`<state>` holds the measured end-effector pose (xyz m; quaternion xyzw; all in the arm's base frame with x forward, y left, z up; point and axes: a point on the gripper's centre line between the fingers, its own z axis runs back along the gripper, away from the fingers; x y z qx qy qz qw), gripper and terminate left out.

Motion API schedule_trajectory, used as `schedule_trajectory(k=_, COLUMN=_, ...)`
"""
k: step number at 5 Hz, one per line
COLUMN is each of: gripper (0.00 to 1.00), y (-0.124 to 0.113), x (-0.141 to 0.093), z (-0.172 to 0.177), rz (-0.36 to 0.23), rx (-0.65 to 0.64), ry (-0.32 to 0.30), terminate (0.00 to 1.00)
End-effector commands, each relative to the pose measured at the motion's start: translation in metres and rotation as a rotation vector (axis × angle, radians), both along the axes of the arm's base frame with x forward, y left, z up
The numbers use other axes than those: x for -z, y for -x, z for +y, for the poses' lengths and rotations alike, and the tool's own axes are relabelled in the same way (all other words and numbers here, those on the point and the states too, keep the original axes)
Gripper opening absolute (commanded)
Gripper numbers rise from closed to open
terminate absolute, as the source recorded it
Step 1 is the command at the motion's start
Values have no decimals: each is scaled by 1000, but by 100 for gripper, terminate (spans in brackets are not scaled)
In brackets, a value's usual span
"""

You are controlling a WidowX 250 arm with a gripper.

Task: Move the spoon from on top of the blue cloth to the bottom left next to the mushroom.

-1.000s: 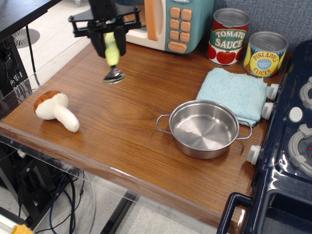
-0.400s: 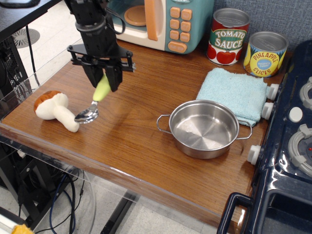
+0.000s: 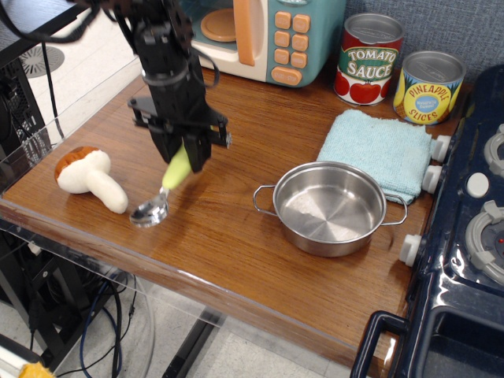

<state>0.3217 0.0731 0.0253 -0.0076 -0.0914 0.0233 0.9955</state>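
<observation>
My gripper (image 3: 183,154) is shut on the yellow-green handle of the spoon (image 3: 165,190). The spoon hangs tilted, its metal bowl down at the wooden table near the front left, touching or just above it. The plush mushroom (image 3: 89,178) lies on its side just left of the spoon's bowl, a small gap between them. The light blue cloth (image 3: 378,150) lies bare at the right, behind the steel pot (image 3: 331,207).
A teal toy microwave (image 3: 272,33) stands at the back. A tomato sauce can (image 3: 370,59) and a pineapple can (image 3: 428,87) stand behind the cloth. A dark blue toy stove (image 3: 465,236) borders the right side. The table's front edge (image 3: 197,276) is close below the spoon.
My gripper has carried the spoon from the back left forward and down, then slightly right. The spoon's bowl is now low at the table beside the mushroom.
</observation>
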Motion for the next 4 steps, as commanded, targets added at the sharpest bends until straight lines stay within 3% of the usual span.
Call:
schedule_trajectory(k=1, gripper=0, y=-21, x=-2, z=-1, rz=-31, rx=52, ry=-35, terminate=0)
schedule_trajectory(k=2, gripper=100, y=-22, x=-1, z=-3, rz=-18, rx=78, ry=-46, terminate=0)
schedule_trajectory(k=4, gripper=100, y=-21, x=-7, z=-4, rz=-18, rx=72, ry=-58, terminate=0)
